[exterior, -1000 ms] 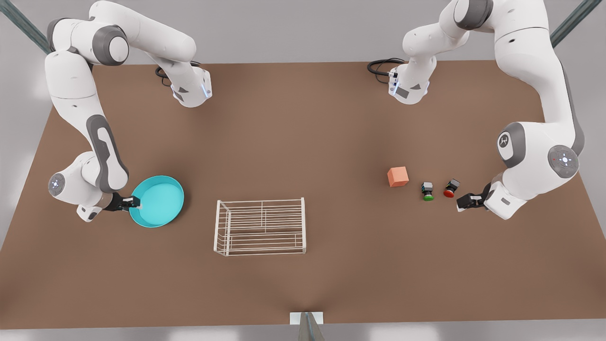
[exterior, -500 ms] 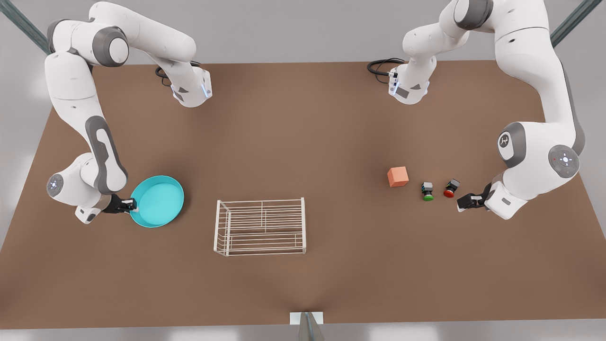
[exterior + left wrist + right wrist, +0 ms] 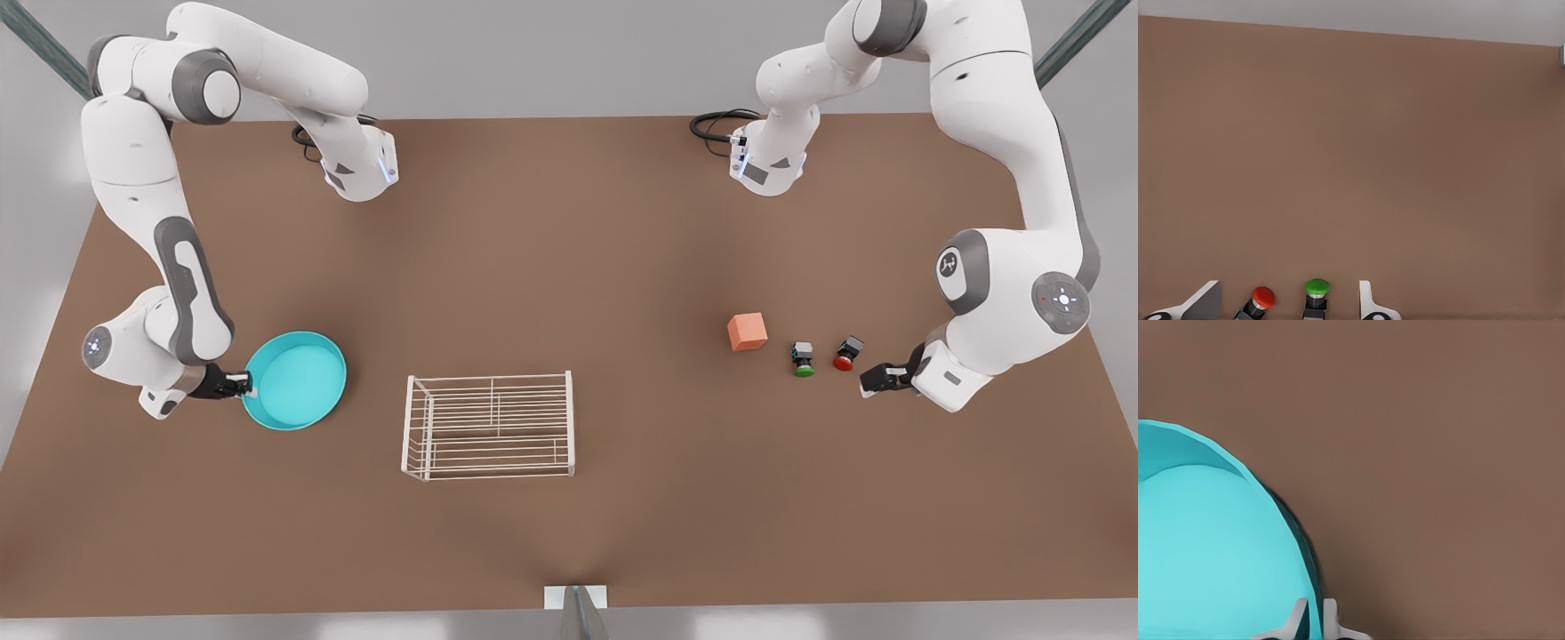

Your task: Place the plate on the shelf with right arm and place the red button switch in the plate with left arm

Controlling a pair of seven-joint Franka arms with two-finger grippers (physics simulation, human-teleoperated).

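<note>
On the front view's left, the right gripper (image 3: 242,385) pinches the rim of the plate (image 3: 296,380) between its fingers (image 3: 1298,618), beside the shelf (image 3: 489,426) on the table (image 3: 569,267). The left gripper (image 3: 867,383) sits near the red switch (image 3: 845,354), fingers (image 3: 1201,301) spread apart.

An orange cube (image 3: 748,332) sits on the brown table (image 3: 569,267), toward the front view's right. Just beside it, farther to that side, a green-capped switch (image 3: 803,357) lies tipped over, its cap pointing toward the near edge; from the left wrist view the same green cap (image 3: 1317,288) faces out across bare tabletop. A black cable (image 3: 711,124) loops at the table's far edge.
</note>
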